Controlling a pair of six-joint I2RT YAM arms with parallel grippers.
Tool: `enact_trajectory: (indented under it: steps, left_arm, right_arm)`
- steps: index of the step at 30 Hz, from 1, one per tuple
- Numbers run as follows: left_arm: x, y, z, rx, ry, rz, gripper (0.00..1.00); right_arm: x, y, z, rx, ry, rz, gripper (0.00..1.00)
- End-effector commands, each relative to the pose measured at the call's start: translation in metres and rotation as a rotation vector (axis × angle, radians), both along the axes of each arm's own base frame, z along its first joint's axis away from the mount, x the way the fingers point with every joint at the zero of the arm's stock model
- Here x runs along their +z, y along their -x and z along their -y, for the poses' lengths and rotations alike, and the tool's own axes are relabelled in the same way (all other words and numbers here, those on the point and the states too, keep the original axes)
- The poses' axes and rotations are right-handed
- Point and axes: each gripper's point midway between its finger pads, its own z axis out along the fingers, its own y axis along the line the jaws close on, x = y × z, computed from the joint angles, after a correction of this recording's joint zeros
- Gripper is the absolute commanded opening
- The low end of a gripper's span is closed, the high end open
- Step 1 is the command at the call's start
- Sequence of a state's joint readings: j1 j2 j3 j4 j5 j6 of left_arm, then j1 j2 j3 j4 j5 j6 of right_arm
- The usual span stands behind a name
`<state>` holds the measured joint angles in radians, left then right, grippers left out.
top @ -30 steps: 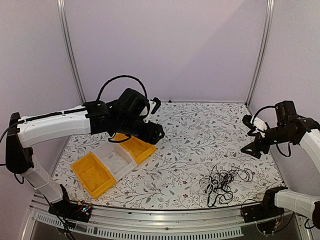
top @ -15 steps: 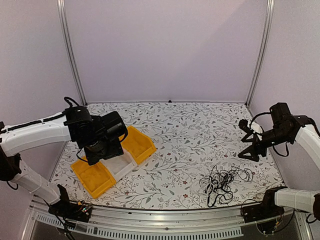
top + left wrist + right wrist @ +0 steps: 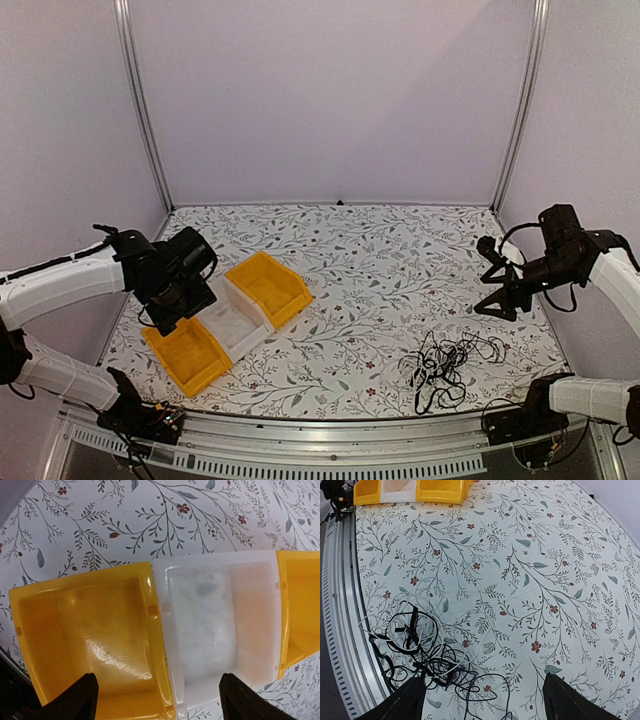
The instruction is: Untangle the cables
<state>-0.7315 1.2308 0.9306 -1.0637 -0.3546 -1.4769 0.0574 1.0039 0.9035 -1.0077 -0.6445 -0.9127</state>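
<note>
Cables: we are seeing them bunching near the desk's front edge.
Left tool: hanging spread above bins.
Right tool: hanging spread above open desk.

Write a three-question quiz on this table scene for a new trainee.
1. True or false: the cables lie in one tangled heap on the table.
2. The middle bin of the row of three is: A yellow, B translucent white, C black.
3. Short answer: do the left fingers or the right fingers hold a cable?

Key: 1 true. 2 B. 3 neither; both pairs stand open with nothing in them.
</note>
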Motion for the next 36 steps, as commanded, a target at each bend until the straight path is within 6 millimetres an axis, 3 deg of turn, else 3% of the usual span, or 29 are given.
enact_trajectory:
  steps: [1, 7, 20, 26, 29, 31, 33, 36]
  left_arm:
    - [0.000, -0.037, -0.007, -0.050, 0.004, 0.097, 0.85]
    - [-0.010, -0.060, -0.010, -0.141, 0.029, 0.131, 0.75]
    - [-0.034, -0.088, -0.010, -0.182, 0.006, 0.039, 0.70]
    - [-0.030, -0.115, 0.008, -0.350, 0.000, 0.136, 0.70]
    - [-0.020, -0.126, 0.010, -0.399, -0.040, 0.163, 0.68]
    - [-0.001, -0.133, 0.017, -0.429, -0.049, 0.204, 0.70]
    - [0.023, -0.139, 0.029, -0.477, -0.073, 0.273, 0.71]
    - [0.052, -0.143, 0.068, -0.633, -0.106, 0.375, 0.72]
  right_arm:
    - [0.008, -0.005, -0.003, 0.005, -0.030, 0.019, 0.85]
    - [0.008, -0.006, -0.002, -0.005, -0.024, 0.025, 0.85]
    - [0.011, -0.015, -0.002, -0.026, -0.037, 0.030, 0.84]
    - [0.004, -0.011, 0.001, -0.034, -0.012, 0.018, 0.85]
    - [0.000, -0.003, 0.002, -0.014, -0.001, -0.008, 0.84]
    - [-0.008, 0.007, 0.004, 0.026, 0.030, -0.024, 0.83]
    - [-0.019, 0.015, 0.008, 0.064, 0.077, -0.027, 0.83]
    - [-0.037, 0.028, 0.015, 0.126, 0.148, -0.033, 0.82]
